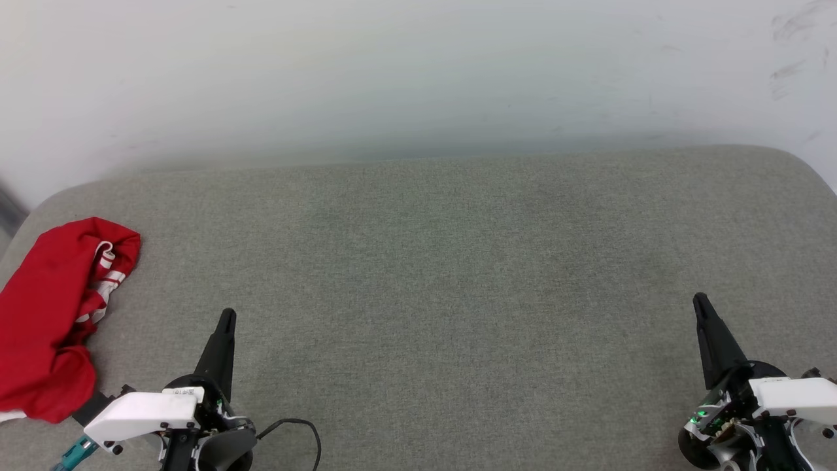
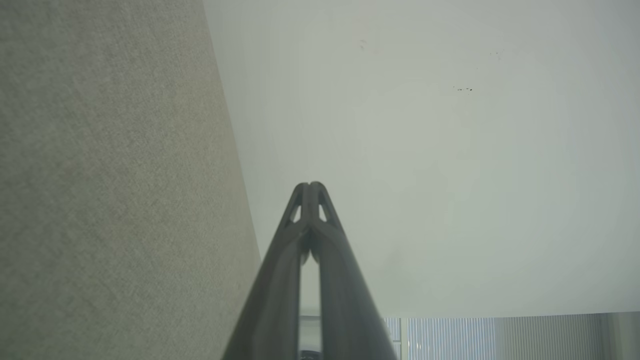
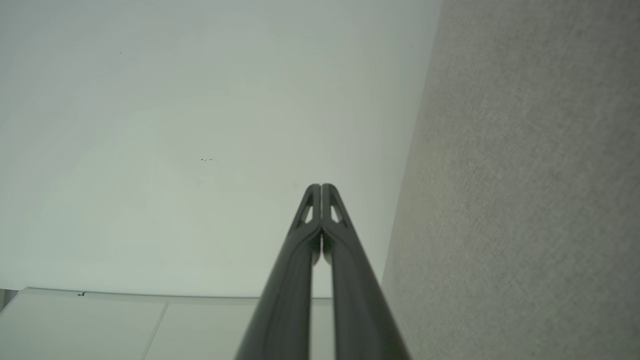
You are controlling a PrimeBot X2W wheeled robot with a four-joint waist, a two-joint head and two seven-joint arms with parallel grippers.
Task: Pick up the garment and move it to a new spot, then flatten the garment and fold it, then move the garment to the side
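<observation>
Garment [image 1: 46, 320] lies crumpled at the left edge of the cushion [image 1: 458, 294]; left end effector [image 1: 227, 314] and right end effector [image 1: 698, 299] both pinched closed, empty.

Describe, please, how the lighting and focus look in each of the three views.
Head view: soft, even light, only faint shadows; the garment is sharp but cropped at the left edge, on the grey cushion. Left wrist view: the near, shut jaws look blurred, the wall hazy. Right wrist view: the same softness, no glare.
</observation>
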